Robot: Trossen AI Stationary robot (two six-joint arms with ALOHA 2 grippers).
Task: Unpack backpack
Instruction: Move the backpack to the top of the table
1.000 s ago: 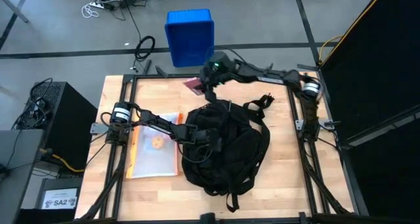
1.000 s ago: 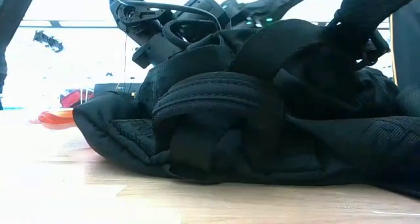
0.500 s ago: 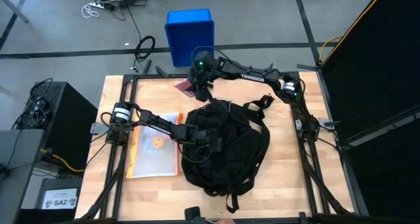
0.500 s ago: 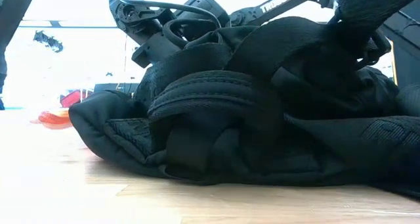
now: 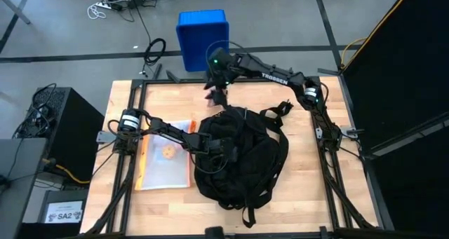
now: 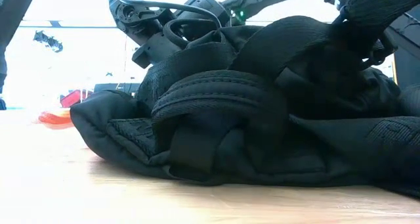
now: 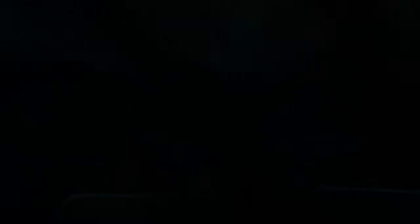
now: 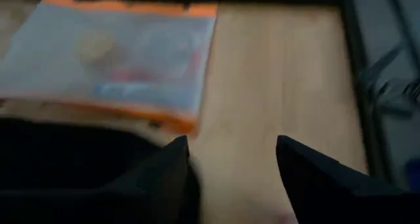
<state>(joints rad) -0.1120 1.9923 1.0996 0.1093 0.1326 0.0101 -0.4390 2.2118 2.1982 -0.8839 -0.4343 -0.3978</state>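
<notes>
My right claw (image 5: 217, 93): fingers (image 8: 308, 178) spread apart, nothing between them, held over the far edge of the table (image 5: 302, 190), just in front of the blue crate (image 5: 203, 36). My left claw: pressed shut, buried inside the backpack (image 5: 242, 155), out of sight. Backpack: slumped mid-table, straps loose; beside it on my left lies a clear orange-edged pouch (image 5: 167, 155).

Backpack (image 5: 242, 155) fills worktop (image 5: 309, 183) centre; orange-edged pouch (image 5: 165, 163) just left; bare wood along right side.
</notes>
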